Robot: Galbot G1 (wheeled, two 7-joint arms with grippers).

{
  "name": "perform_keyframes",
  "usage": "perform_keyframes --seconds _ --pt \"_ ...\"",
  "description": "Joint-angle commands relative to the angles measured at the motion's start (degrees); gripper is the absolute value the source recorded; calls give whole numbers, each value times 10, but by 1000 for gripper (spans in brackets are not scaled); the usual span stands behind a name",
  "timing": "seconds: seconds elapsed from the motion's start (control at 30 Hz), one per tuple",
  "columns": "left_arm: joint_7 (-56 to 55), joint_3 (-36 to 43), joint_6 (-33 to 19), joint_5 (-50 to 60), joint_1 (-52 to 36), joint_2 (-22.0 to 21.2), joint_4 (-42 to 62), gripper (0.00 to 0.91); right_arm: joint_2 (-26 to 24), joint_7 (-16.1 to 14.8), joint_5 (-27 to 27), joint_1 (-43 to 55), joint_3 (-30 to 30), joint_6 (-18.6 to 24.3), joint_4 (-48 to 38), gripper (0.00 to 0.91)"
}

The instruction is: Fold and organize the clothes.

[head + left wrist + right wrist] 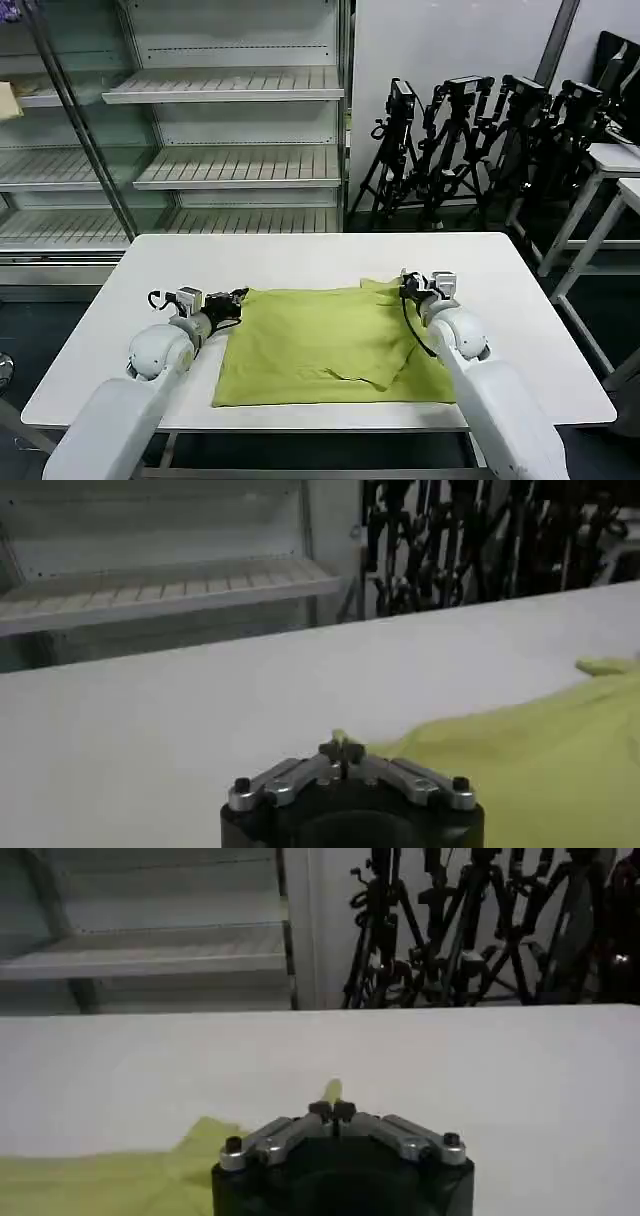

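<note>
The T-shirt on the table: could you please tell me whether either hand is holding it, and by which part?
Both. The left hand pinches the T-shirt at its far left corner; the right hand pinches its far right corner.

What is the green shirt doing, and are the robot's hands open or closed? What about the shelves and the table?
T-shirt: lying partly folded on the table, far corners pinched.
Left gripper: shut on the shirt's far left corner.
Right gripper: shut on the shirt's far right corner.
Table: white, holding the shirt.
Shelves: bare, behind the table.
Tripods: standing by the wall.
</note>
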Motion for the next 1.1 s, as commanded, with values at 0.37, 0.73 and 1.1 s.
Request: perform_keyframes --seconds 0.37,0.73,1.1 --pt "-14 -66 -12 -10 137 13 -148 10 -33 -1 -3 -166 49 1 167 0" --pt "-11 -87 -12 4 208 20 -207 10 -36 4 -41 -228 60 0 242 0" --pt "-9 -89 -12 5 206 26 -202 10 -37 8 -42 -237 64 -1 235 0"
